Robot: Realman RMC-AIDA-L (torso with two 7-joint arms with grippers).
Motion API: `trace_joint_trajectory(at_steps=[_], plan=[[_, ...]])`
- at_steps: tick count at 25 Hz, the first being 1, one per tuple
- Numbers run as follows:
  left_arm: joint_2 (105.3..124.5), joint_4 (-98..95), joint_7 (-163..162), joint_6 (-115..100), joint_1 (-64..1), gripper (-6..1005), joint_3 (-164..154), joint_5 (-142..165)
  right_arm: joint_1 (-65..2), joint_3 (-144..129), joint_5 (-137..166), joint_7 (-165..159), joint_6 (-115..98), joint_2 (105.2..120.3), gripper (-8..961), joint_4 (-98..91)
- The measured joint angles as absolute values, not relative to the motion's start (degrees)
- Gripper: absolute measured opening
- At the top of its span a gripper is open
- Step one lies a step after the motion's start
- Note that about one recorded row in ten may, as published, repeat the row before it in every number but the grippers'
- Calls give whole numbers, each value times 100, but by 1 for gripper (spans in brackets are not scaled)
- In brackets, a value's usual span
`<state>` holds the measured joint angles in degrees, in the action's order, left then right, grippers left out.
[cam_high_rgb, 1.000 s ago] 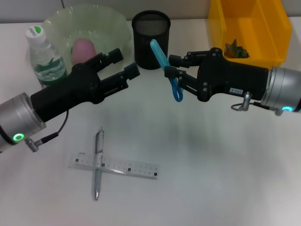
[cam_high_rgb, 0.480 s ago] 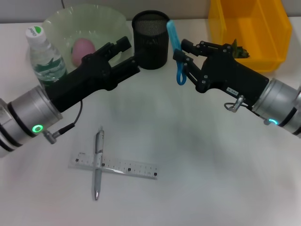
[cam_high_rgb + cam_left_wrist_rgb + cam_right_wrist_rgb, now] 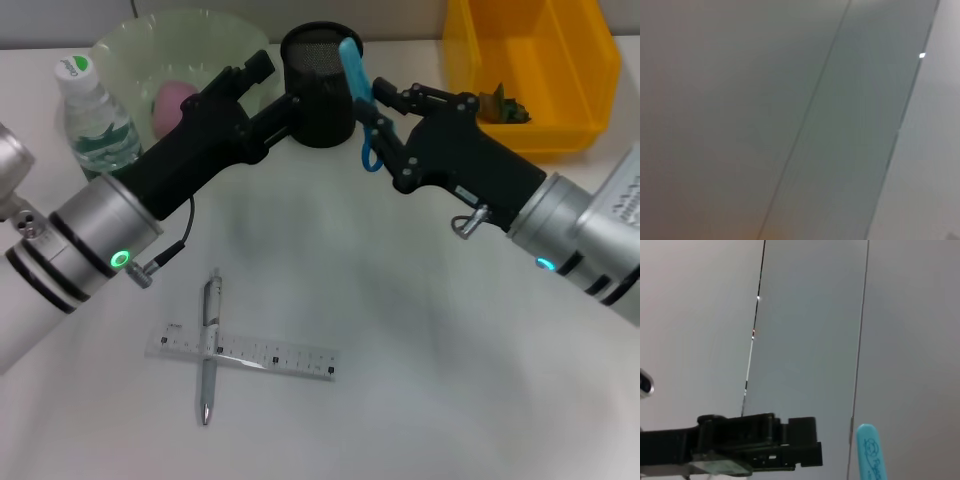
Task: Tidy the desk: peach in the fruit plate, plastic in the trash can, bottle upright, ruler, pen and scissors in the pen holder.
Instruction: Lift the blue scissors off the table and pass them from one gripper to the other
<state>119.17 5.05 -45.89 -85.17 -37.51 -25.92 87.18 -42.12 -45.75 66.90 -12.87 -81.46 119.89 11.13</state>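
My right gripper (image 3: 370,110) is shut on the blue scissors (image 3: 356,75). It holds them nearly upright against the right rim of the black mesh pen holder (image 3: 318,95), blade end up and handle loop hanging below. The blade end also shows in the right wrist view (image 3: 869,452). My left gripper (image 3: 270,85) is open, right beside the holder's left side. The pen (image 3: 210,345) lies across the clear ruler (image 3: 245,353) at the front left. The pink peach (image 3: 172,100) sits in the green fruit plate (image 3: 235,45). The bottle (image 3: 92,120) stands upright.
The yellow trash bin (image 3: 530,60) at the back right holds a crumpled piece of plastic (image 3: 500,105). Both forearms reach across the middle of the white desk. The left wrist view shows only a blank wall.
Both arms have moved toward the pen holder. The scissors tilted more upright at the holder's right side. The left gripper closed in on the holder's left side.
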Motion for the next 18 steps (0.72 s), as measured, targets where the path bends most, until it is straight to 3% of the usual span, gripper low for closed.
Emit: trace_joint_trajectory(at_steps=[18], plan=[[11917, 832, -4364, -8133, -3901, 807, -2348, 8759, -4388, -2708, 8287, -282, -7432, 11988, 206, 1702]])
